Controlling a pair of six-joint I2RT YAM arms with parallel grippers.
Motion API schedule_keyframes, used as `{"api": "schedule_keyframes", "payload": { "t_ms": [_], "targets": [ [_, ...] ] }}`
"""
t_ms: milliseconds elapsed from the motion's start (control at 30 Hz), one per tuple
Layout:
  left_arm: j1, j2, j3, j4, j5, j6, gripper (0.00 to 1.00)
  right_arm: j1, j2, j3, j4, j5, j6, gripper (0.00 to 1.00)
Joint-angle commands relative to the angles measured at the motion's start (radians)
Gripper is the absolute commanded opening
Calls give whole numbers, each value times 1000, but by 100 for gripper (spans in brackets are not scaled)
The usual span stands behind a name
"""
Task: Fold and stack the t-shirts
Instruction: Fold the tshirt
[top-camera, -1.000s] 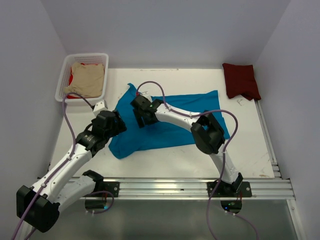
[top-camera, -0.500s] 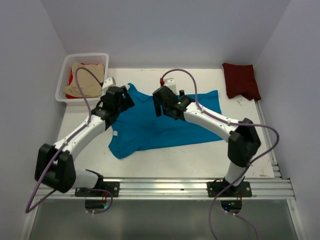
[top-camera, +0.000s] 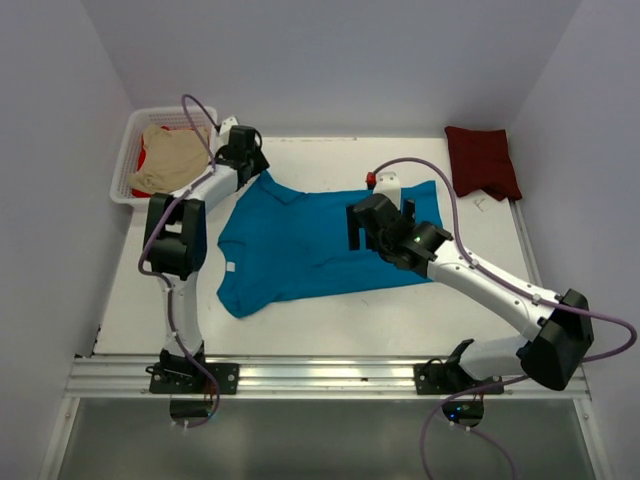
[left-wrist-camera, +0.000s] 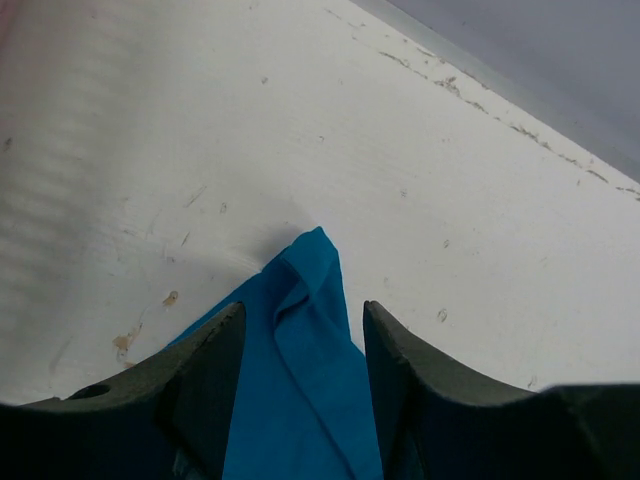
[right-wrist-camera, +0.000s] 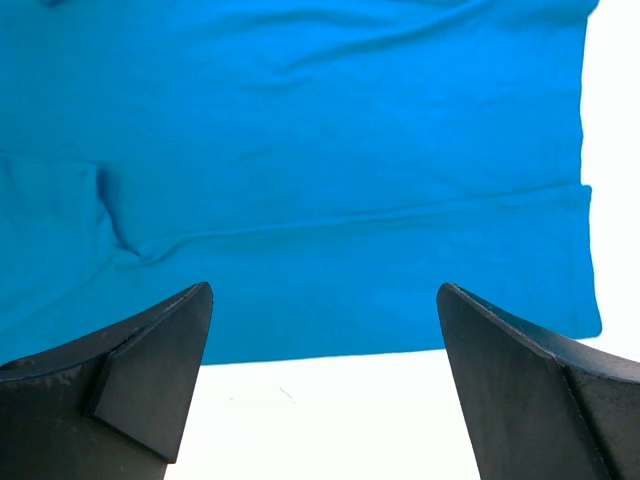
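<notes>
A teal-blue t-shirt (top-camera: 300, 240) lies spread on the white table, its small white label (top-camera: 229, 266) near the left edge. My left gripper (top-camera: 252, 163) is at the shirt's far-left corner. In the left wrist view its jaws (left-wrist-camera: 304, 305) stand partly apart astride that teal tip (left-wrist-camera: 312, 262). My right gripper (top-camera: 358, 232) hovers over the shirt's right half, wide open and holding nothing; in its wrist view it (right-wrist-camera: 325, 290) frames the teal cloth's edge (right-wrist-camera: 400, 330). A folded maroon t-shirt (top-camera: 482, 160) lies at the back right.
A white lattice basket (top-camera: 135, 130) stands at the back left with a beige shirt (top-camera: 172, 158) over a red one (top-camera: 143, 160). Walls close in the table at the back and on both sides. A metal rail (top-camera: 320, 375) runs along the near edge.
My left arm swung from the near left out to the shirt's far-left corner and its jaws narrowed. My right arm drew back rightward across the shirt, jaws still wide open.
</notes>
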Motion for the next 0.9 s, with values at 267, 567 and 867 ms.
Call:
{"api": "schedule_keyframes", "payload": {
  "t_ms": [267, 567, 867],
  "targets": [
    [19, 99, 100, 10, 49, 40, 57, -45, -53, -66, -14, 20, 41, 99],
    [35, 157, 126, 57, 75, 57, 45, -70, -49, -80, -12, 24, 54, 94],
    [56, 202, 143, 89, 102, 48, 32, -85, -55, -85, -12, 26, 55, 89]
  ]
}}
